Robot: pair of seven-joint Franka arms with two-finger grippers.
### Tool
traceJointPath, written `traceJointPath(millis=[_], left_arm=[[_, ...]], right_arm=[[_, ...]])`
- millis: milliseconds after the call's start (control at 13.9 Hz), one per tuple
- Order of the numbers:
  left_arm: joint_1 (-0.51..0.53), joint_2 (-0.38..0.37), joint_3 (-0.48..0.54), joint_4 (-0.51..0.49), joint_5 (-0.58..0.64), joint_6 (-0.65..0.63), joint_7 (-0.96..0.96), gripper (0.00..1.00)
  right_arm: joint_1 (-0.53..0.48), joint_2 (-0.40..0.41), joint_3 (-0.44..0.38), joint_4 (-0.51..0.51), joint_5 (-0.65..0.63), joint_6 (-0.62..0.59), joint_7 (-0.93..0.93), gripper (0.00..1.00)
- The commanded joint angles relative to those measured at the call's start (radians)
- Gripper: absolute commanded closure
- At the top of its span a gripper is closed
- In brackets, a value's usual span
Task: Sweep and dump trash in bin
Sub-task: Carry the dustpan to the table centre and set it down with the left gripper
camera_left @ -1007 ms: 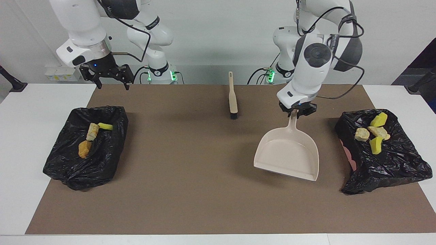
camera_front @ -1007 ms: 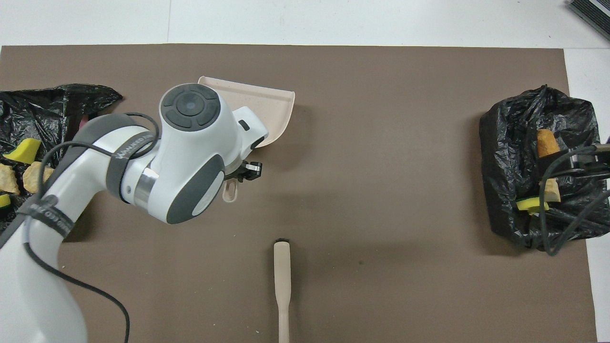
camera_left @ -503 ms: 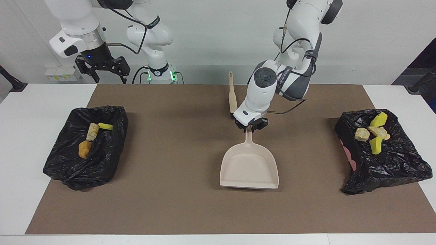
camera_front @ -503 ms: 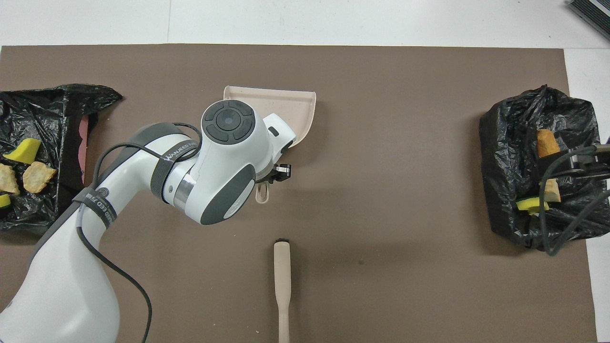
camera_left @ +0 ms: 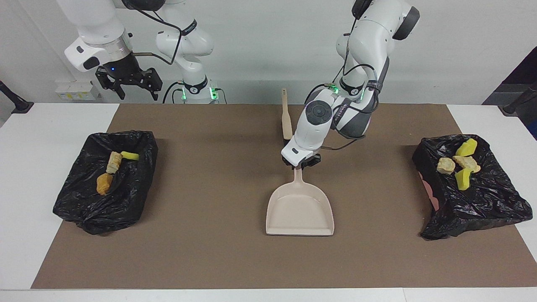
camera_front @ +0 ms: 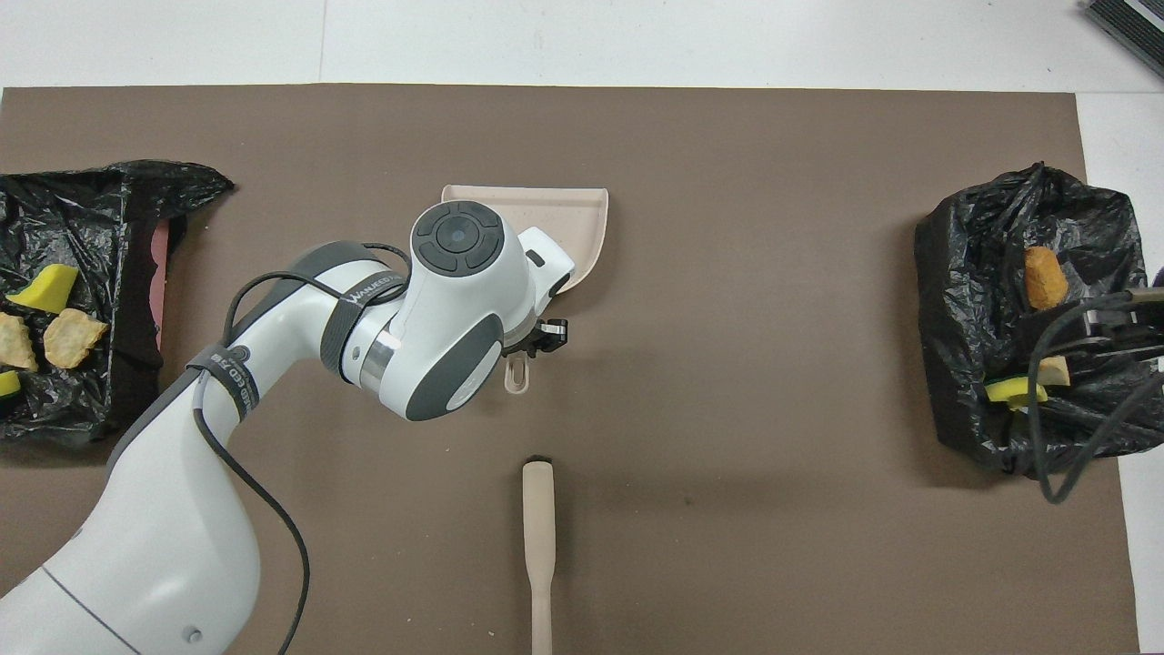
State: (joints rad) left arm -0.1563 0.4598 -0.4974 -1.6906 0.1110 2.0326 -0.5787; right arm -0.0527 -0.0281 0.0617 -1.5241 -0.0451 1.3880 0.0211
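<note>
My left gripper (camera_left: 298, 164) is shut on the handle of the beige dustpan (camera_left: 300, 209), which lies flat and empty at the middle of the brown mat, its lip pointing away from the robots. The arm covers much of the dustpan (camera_front: 564, 205) from above. The trash sits in two black-bagged bins. The bin (camera_left: 84, 209) at the right arm's end holds an orange-brown chunk (camera_left: 104, 183), a tan chunk (camera_left: 113, 162) and a yellow sponge (camera_left: 130, 156). The bin (camera_left: 482, 209) at the left arm's end holds yellow sponges (camera_left: 466, 147) and cream chunks (camera_left: 445, 166). My right gripper (camera_left: 130, 86) waits open, high by its base.
The beige brush (camera_left: 286, 119) lies on the mat nearer to the robots than the dustpan, bristles toward the dustpan; its handle (camera_front: 537, 537) shows in the overhead view. The brown mat (camera_left: 209, 251) covers most of the white table.
My left gripper has lowered the dustpan, shifted it a little toward the middle of the mat and squared it up. The right gripper has hardly moved.
</note>
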Motion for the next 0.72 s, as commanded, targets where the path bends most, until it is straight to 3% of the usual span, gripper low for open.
traceJointPath(millis=[0, 72, 288, 647], left_arm=[[-0.015, -0.012, 0.002, -0.004, -0.017, -0.014, -0.012, 0.34], [-0.019, -0.018, 0.0, -0.004, -0.014, -0.055, -0.007, 0.0], [-0.008, -0.087, 0.026, -0.006, -0.016, -0.104, 0.017, 0.0], [-0.023, -0.291, 0.239, -0.008, -0.023, -0.239, 0.31, 0.0]], right_arm=[[-0.01, -0.021, -0.002, -0.021, 0.019, -0.007, -0.027, 0.0], [-0.01, -0.021, -0.002, -0.021, 0.019, -0.007, -0.027, 0.0], [-0.01, -0.021, -0.002, -0.021, 0.019, -0.007, -0.027, 0.0], [-0.01, -0.021, -0.002, -0.021, 0.019, -0.007, -0.027, 0.0]])
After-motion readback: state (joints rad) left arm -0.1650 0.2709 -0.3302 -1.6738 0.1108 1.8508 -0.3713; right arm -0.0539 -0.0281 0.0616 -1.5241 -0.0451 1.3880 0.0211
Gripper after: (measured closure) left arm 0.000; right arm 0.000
